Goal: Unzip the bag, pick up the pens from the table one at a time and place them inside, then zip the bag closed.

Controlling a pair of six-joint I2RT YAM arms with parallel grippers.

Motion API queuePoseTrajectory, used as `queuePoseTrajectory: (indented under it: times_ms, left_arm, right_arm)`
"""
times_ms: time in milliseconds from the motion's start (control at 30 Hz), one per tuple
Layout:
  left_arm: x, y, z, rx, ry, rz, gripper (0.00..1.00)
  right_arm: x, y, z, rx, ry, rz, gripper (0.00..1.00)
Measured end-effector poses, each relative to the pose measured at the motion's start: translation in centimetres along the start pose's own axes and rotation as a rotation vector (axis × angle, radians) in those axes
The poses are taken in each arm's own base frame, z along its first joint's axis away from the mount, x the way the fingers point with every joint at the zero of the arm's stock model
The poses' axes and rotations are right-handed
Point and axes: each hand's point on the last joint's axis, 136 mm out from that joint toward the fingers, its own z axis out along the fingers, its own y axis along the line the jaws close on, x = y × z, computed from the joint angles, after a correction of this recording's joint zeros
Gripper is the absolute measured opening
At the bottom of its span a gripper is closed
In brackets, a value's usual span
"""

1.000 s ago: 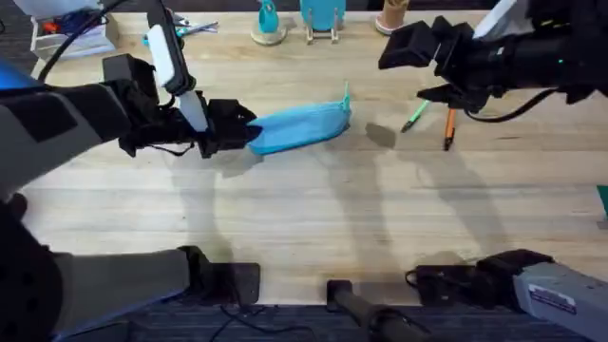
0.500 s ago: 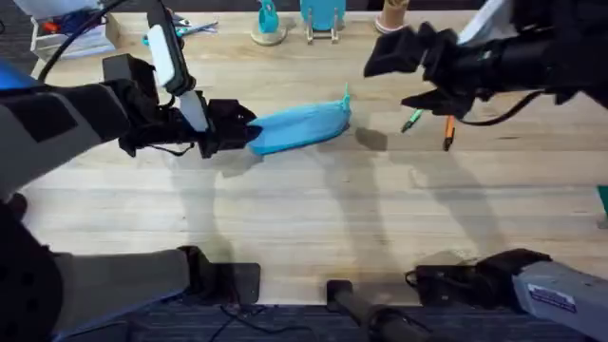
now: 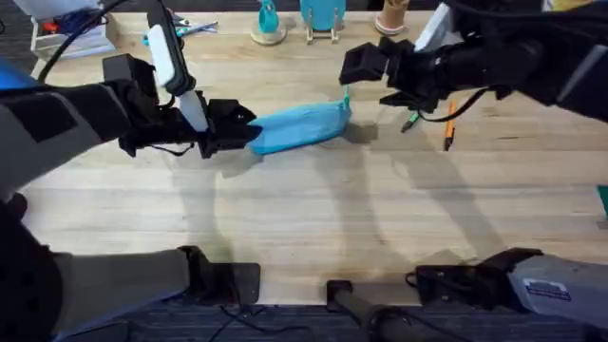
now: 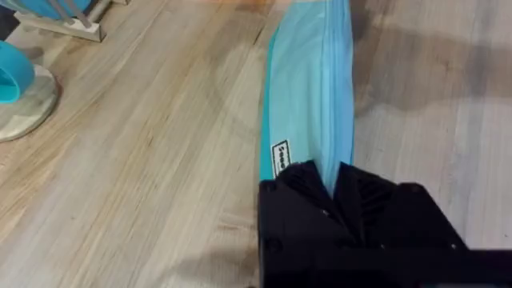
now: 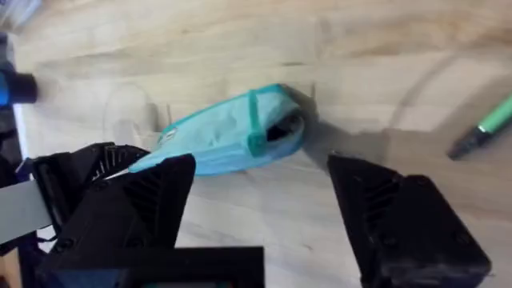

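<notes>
The light blue bag point(image 3: 302, 125) lies on the table point(image 3: 313, 218), slightly left of centre. My left gripper point(image 3: 234, 129) is shut on the bag's left end; in the left wrist view its black fingers point(image 4: 304, 192) pinch the bag point(image 4: 316, 88). My right gripper point(image 3: 369, 80) hangs open above the bag's right end. In the right wrist view the bag point(image 5: 220, 140) lies between and beyond my spread fingers point(image 5: 152, 200), with a dark gap at its near end. Right of the bag lie the green pen point(image 3: 411, 121) point(image 5: 486, 124) and the orange pen point(image 3: 448, 130).
Along the table's far edge stand a teal object on a round wooden base point(image 3: 269, 25) and a small wooden rack point(image 3: 323, 27). A white box point(image 3: 66, 38) sits at the far left corner. Bare planks stretch in front of the bag.
My right arm has swung left, from over the pens to above the bag's right end. The left gripper and the bag have stayed put.
</notes>
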Motion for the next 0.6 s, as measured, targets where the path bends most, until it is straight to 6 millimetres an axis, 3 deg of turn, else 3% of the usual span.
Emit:
queuePoseTrajectory:
  times_ms: [167,600]
  left_arm:
    - [0.0,0.0,0.0,0.0,0.0,0.0,0.042]
    - [0.0,0.0,0.0,0.0,0.0,0.0,0.042]
  right_arm:
    - [0.9,-0.1,1.5,0.012,0.041,-0.007,0.996]
    - [0.8,0.3,3.4,0.001,0.041,-0.021,0.996]
